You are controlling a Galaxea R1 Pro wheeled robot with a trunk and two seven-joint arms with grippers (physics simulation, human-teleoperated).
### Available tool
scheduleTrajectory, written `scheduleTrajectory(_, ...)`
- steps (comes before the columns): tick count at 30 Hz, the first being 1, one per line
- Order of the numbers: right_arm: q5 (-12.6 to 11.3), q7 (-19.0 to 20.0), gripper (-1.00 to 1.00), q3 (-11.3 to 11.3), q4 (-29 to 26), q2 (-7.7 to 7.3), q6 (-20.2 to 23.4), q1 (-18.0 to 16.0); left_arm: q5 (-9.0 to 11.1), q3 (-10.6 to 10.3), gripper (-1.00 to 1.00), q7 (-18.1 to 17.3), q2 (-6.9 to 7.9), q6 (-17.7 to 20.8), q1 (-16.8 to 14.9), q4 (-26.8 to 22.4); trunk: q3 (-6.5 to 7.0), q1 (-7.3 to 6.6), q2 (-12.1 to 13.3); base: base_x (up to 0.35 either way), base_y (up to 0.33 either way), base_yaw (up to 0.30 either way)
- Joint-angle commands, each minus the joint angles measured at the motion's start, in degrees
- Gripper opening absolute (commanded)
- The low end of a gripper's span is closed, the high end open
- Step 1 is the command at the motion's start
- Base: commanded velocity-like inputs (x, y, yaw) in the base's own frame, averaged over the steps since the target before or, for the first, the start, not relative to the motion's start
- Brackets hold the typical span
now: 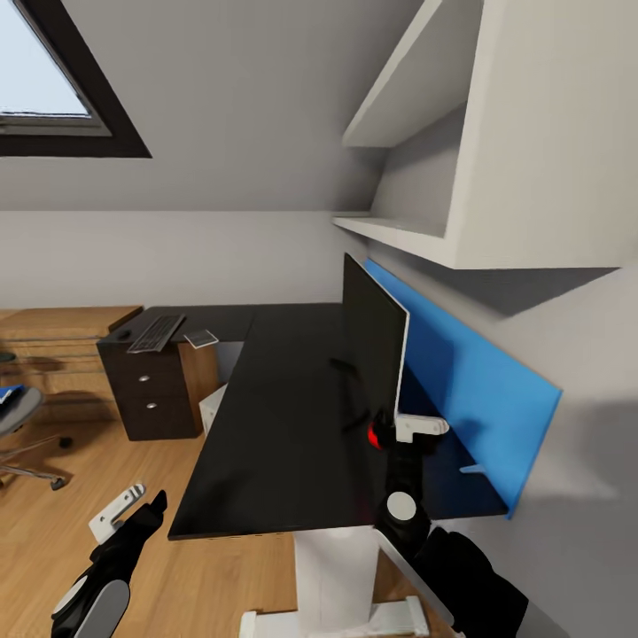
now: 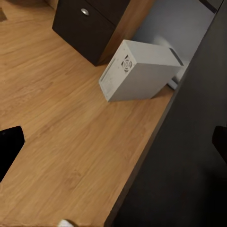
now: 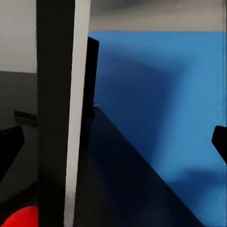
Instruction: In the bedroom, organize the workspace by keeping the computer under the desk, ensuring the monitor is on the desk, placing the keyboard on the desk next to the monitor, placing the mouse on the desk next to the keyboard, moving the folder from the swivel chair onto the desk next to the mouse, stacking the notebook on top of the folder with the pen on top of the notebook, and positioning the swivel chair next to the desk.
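Currently the right gripper point(image 1: 390, 424), fingers apart, straddles the monitor point(image 1: 372, 341) edge on the desk point(image 1: 275, 425); left gripper point(image 1: 133, 514) state unclear.

The desk point(image 1: 283, 416) is black, and the wall panel point(image 1: 470, 381) at right is bright blue. The computer point(image 2: 137, 71) is light grey on a warm wood-grain floor point(image 2: 61, 137).

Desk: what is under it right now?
Under the desk, the white computer stands on the wood floor beside a dark drawer unit. The desktop hides the rest.
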Motion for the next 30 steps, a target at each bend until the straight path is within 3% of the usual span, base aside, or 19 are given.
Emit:
scheduleTrajectory(1, -0.2, -0.4, 1.0, 0.2, -0.1, -0.06, 0.6, -0.1, 0.2, -0.1, 1.0, 0.4, 0.05, 0.1, 0.0, -0.1, -0.07, -0.03, 0.0, -0.315, 0.0, 0.0)
scheduleTrajectory(10, -0.2, -0.4, 1.0, 0.3, -0.1, -0.06, 0.6, -0.1, 0.3, -0.1, 1.0, 0.4, 0.05, 0.2, 0.0, 0.0, -0.07, -0.03, 0.0, -0.329, 0.014, 0.0)
scheduleTrajectory(16, -0.3, -0.3, 1.0, 0.4, 1.7, 0.09, 0.6, -0.1, 0.4, 0.0, 1.0, 0.4, 0.05, 0.2, 0.0, 0.1, -0.07, -0.03, 0.0, -0.256, 0.209, 0.0)
scheduleTrajectory(30, -0.3, -0.2, 1.0, 0.4, 3.2, 0.21, 0.3, -0.1, 0.5, 0.0, 1.0, 0.3, 0.21, 0.3, 0.0, 0.9, -0.07, -0.03, 0.0, -0.014, 0.331, 0.0)
